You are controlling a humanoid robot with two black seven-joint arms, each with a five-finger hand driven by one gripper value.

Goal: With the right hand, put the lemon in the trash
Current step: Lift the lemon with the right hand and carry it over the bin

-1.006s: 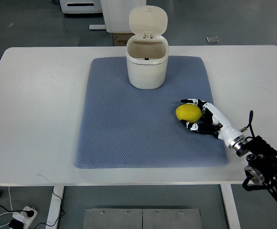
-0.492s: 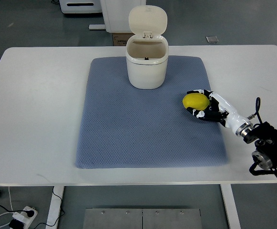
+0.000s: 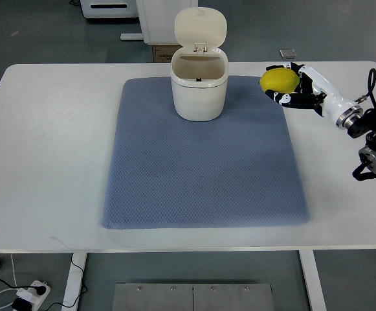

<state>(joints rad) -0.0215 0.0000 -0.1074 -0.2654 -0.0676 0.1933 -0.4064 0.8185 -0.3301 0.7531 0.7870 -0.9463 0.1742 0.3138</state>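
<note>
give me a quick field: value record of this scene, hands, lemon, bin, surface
right hand: shut on the lemon, raised at the mat's far right corner
left hand: not in view
lemon: yellow, whole, right of the trash bin, not yet over its opening
trash bin: cream, lid flipped open, standing at the mat's far edge
mat: blue-grey, on the white table
task state: lemon not in bin yet
</note>
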